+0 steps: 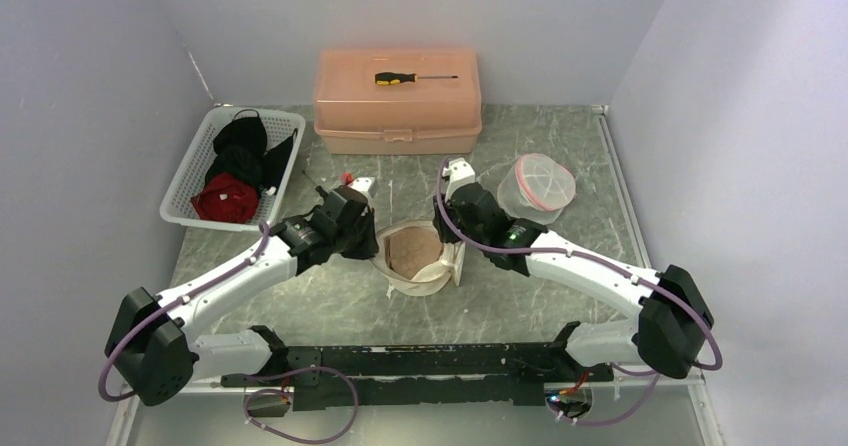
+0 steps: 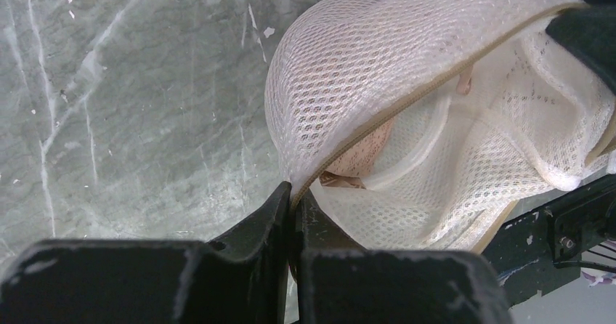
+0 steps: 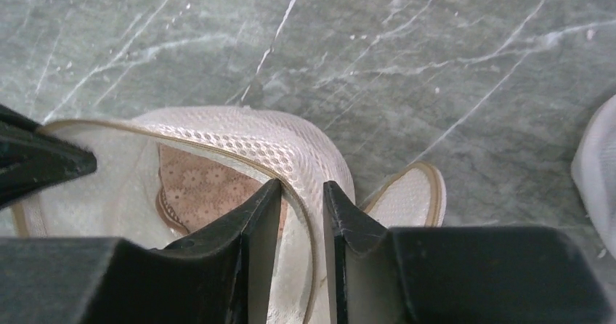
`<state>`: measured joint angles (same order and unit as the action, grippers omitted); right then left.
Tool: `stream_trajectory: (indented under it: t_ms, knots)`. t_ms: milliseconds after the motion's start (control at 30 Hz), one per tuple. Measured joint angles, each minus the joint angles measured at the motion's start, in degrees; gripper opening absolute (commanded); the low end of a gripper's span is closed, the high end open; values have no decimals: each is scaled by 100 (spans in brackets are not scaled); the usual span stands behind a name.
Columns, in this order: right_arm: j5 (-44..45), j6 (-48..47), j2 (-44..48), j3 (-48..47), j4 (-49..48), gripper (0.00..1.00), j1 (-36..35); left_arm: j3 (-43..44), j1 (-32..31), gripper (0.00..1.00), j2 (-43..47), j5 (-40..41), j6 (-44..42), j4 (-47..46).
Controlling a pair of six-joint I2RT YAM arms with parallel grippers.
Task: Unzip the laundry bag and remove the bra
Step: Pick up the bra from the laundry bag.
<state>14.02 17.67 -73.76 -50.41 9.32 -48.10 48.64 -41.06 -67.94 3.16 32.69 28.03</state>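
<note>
The white mesh laundry bag lies open in the middle of the table, between my two grippers. A pinkish lace bra lies inside it. My left gripper is shut on the bag's left zip rim; the bra shows through the opening there. My right gripper is on the bag's right side. Its fingers stand a little apart with the bag's mesh wall between them, not yet gripping it. The bra lies just left of them.
A white basket of black and red clothes stands at the back left. A pink lidded box with a screwdriver on it is at the back. A second round mesh bag with a red rim sits at the right.
</note>
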Motion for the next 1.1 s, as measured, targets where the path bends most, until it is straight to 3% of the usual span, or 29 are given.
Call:
stream_trajectory:
  t_ms: [100, 233, 300, 433, 633, 767, 833, 900, 933, 1000, 1100]
  knots:
    - [-114, 44, 92, 201, -17, 57, -13, 59, 0, 11, 0, 20, 0, 96]
    - [-127, 125, 356, 413, 7, 63, -31, 166, 0, 10, 2, 17, -4, 101]
    - [-133, 138, 540, 459, 15, 59, -35, 186, 0, 10, 2, 17, -4, 98]
    - [-190, 114, 732, 444, 7, 40, -39, 184, -2, 10, -2, 13, 9, 101]
    - [-210, 138, 188, 319, 232, 26, -39, 184, 0, 11, 39, 13, 15, 107]
    - [-190, 151, 109, 319, 417, 4, -50, 184, -2, 12, 170, 15, 15, 164]
    - [-177, 160, 232, 319, 420, 0, -79, 184, -2, 19, 245, 15, 17, 199]
    - [-114, 173, 372, 315, 424, 0, -140, 192, -2, 43, 306, 26, 35, 278]
    - [-68, 173, 448, 302, 437, 0, -184, 210, -4, 49, 365, 63, 66, 376]
    - [22, 157, 505, 251, 448, 0, -282, 262, -7, 55, 560, 136, 85, 527]
    - [173, 140, 507, 203, 446, 0, -448, 382, -4, 57, 1036, 173, 85, 601]
